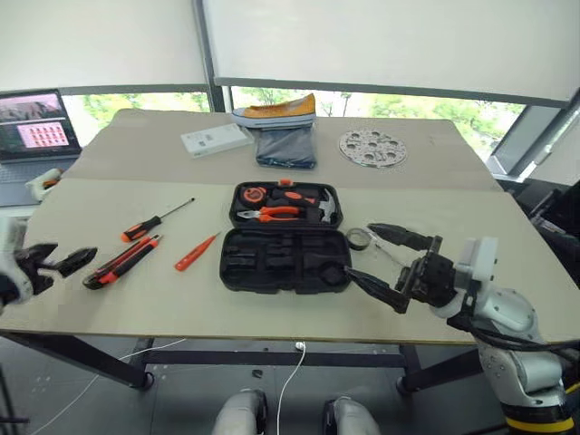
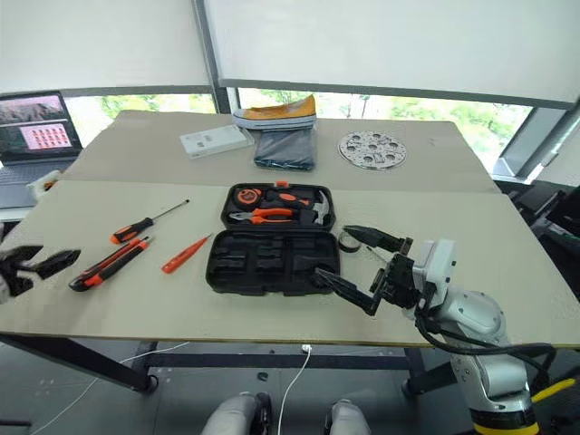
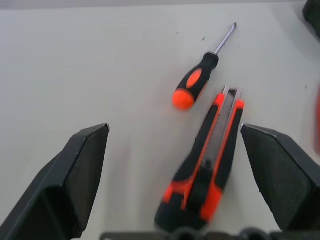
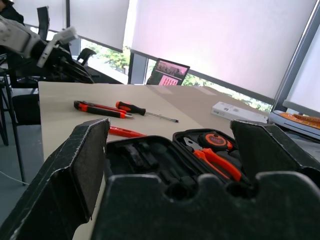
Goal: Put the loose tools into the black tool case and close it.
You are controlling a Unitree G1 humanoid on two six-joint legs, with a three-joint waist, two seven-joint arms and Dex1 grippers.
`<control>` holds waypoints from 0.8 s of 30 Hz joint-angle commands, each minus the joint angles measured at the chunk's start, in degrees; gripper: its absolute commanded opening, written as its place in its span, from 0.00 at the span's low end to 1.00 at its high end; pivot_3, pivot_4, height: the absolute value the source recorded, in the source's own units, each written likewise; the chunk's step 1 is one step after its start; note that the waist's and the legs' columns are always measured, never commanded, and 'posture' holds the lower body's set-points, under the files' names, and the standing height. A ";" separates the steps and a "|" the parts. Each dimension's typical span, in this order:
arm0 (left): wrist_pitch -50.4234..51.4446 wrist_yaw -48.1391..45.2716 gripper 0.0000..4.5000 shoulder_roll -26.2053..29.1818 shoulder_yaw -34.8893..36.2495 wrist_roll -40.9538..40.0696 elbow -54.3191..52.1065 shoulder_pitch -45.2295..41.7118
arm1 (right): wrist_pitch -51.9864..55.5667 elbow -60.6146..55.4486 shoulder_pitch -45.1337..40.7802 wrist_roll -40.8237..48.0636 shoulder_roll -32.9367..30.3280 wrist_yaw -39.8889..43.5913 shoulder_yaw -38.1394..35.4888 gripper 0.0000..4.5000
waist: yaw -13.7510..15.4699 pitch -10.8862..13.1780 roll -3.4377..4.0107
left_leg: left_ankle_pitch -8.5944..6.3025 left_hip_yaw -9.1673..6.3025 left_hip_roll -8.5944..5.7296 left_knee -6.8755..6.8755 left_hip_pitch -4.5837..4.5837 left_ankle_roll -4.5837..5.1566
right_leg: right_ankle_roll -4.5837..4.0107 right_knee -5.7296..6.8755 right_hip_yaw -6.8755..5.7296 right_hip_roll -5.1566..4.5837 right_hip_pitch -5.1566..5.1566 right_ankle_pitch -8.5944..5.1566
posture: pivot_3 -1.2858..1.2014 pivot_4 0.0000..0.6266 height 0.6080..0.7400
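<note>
We see the left gripper (image 1: 56, 260) with jaws spread wide and empty, off the tabletop's (image 1: 136, 299) near left edge; the utility knife (image 3: 205, 165) lies between them, the screwdriver (image 3: 196, 82) just beyond. The right gripper (image 1: 385, 267) is likewise released, holding nothing, at the near right corner of the open tool case (image 1: 284, 237), tape roll (image 1: 359, 239) beside. Bare tabletop separates case from the small orange screwdriver (image 1: 196, 252).

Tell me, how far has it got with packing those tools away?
Barely begun. The black tool case lies open. The screwdriver, utility knife, small orange screwdriver and tape roll are still on the table. Both the left gripper and right gripper are open and empty.
</note>
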 commanded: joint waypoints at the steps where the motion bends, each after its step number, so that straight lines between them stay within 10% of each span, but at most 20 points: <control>1: -5.32 0.37 1.00 -2.64 -7.78 8.44 13.78 -14.30 | 0.26 -1.63 -0.98 -0.03 0.22 -0.98 -0.54 0.99 | 0.03 -0.02 -0.12 | 0.00 0.02 -0.02 0.09 0.00 0.00 | 0.03 0.01 0.00 0.00 0.05 0.03 | 0.52 0.24 1.00; 12: -16.76 2.33 1.00 -11.32 -15.63 21.37 44.67 -37.97 | -0.41 -5.16 3.50 -1.45 -0.36 -3.66 -3.19 0.99 | -1.00 0.04 -0.29 | -0.65 0.03 0.13 1.68 -0.81 0.42 | 0.58 0.46 0.05 0.54 0.15 0.10 | 0.52 0.24 1.00; 24: -14.25 3.73 0.19 -14.02 -13.26 22.64 49.79 -39.06 | -1.32 -7.36 8.19 -2.26 -0.18 -4.80 -5.61 1.00 | -1.09 0.04 -0.30 | -0.64 -0.15 0.21 1.88 -0.77 0.35 | 0.51 0.55 0.07 0.53 0.20 0.21 | 0.52 0.24 1.00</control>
